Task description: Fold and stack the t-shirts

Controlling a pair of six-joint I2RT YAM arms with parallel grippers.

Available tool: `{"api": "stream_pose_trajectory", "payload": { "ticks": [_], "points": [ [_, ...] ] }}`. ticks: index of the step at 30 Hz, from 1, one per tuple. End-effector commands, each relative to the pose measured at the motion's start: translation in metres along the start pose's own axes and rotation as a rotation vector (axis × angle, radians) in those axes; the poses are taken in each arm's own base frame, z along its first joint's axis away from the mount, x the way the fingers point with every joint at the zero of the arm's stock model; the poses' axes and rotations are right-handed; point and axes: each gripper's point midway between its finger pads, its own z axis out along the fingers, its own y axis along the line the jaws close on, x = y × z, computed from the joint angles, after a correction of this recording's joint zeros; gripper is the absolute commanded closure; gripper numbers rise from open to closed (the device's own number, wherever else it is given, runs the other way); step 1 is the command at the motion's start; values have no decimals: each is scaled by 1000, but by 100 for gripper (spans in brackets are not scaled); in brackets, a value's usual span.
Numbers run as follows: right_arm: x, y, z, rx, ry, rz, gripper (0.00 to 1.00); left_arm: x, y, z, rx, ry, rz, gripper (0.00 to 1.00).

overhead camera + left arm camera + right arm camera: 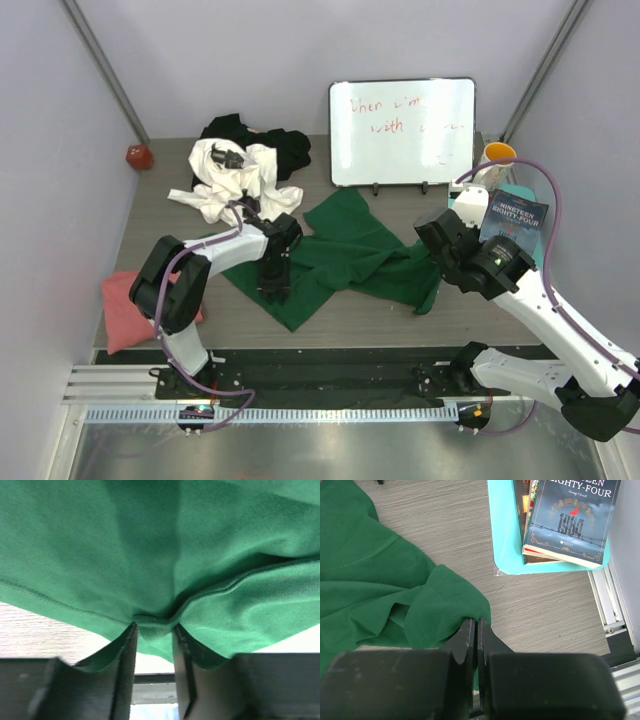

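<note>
Found at the near left corner of the tabletop (pixel 380 315): salmon pink t-shirt (pixel 125 310), folded, close by the left edge. Found mid-table, toward the near edge: dark green t-shirt (pixel 350 245), partly spread flat, rumpled along its right side, gripped at two places. Noted left gripper (pixel 152 630) on the shirt's near left portion — jaws set at a narrow gap, a fold of green cloth bunched and pinched between the tips. Noted right gripper (pixel 474 625) at the shirt's right end — jaws pressed all but together, nipping the cloth's edge, a rounded lobe of fabric draped just beside the fingers. Recorded near the right edge: teal mat (pixel 502 540) bearing a stack of books (pixel 513 220), apart from the green cloth. Recorded toward the far left: white t-shirt (pixel 225 185), heaped, touching and partly overlying the black t-shirt (pixel 285 145) behind it; both unfolded. Logged along the far edge: red ball (pixel 139 156) in the left corner, whiteboard (pixel 400 130) standing upright near the centre, orange mug (pixel 497 153) just right of it.
</note>
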Motion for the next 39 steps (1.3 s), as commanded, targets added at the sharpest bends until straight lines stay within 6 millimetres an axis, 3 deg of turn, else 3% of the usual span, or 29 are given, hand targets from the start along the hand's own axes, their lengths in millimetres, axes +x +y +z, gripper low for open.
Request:
{"api": "stream_pose_trajectory", "payload": {
  "ticks": [1,14,17,18,20,27,33,39],
  "points": [
    [-7,-2,-1,0,-40,24,95,-3,-1,2,1,-23,1,68],
    [-9,5,1,-11,-35,13,95,-16,9,-23,-65,-86,12,67],
    [-9,5,1,-13,-34,15,95,-15,8,-21,-57,-79,14,80],
    [-7,4,2,-11,-31,10,95,-14,7,-21,-55,-74,14,90],
    [-6,3,2,-11,-30,11,95,-14,8,-19,-57,-69,14,99],
    [-3,1,3,-4,-30,11,95,-12,9,-18,-58,-64,19,100],
    [2,1,7,9,-20,-9,86,-31,25,-49,-156,-161,48,100],
    [24,0,15,32,35,-34,80,-48,20,-94,-126,-272,53,100]
  ]
}}
